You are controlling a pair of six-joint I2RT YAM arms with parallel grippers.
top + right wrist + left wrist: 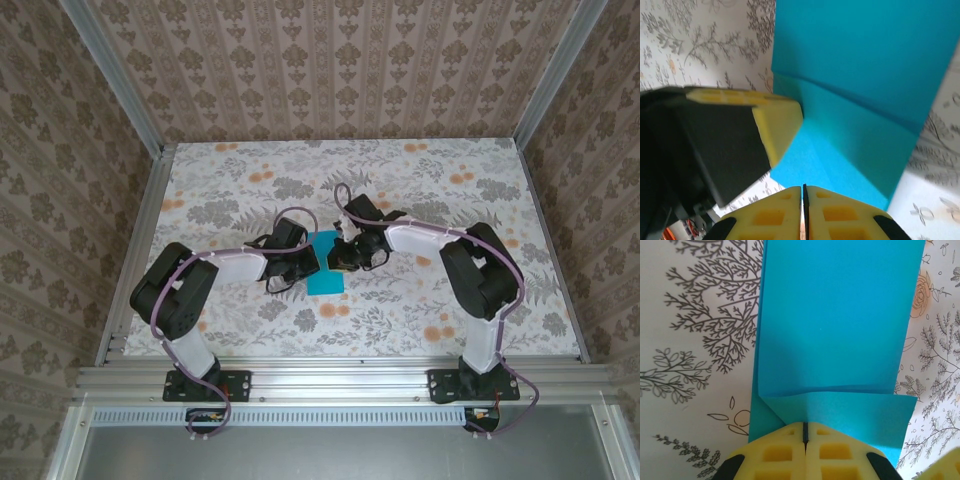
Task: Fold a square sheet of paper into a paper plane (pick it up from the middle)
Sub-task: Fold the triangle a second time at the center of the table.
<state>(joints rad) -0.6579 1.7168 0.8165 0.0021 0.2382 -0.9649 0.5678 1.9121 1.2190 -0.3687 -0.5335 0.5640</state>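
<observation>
Teal square sheet of paper (326, 266) lay part-folded at mid table (420, 170) between my arms | left gripper (804, 426) closed tight at its edge, grip unclear | right gripper (803, 189) hovered part-open by its raised crease

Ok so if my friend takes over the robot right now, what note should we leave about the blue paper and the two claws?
The left gripper is shut, tips on the sheet's edge; pinching or just pressing, I cannot tell.
The right gripper is part open above the opposite edge, not holding it.
The square sheet of paper lies mid-table, between both grippers.
Done: one layer folded over, a flap sticking out.
Left: no pointed nose or wings yet; most folds are to do.
</observation>
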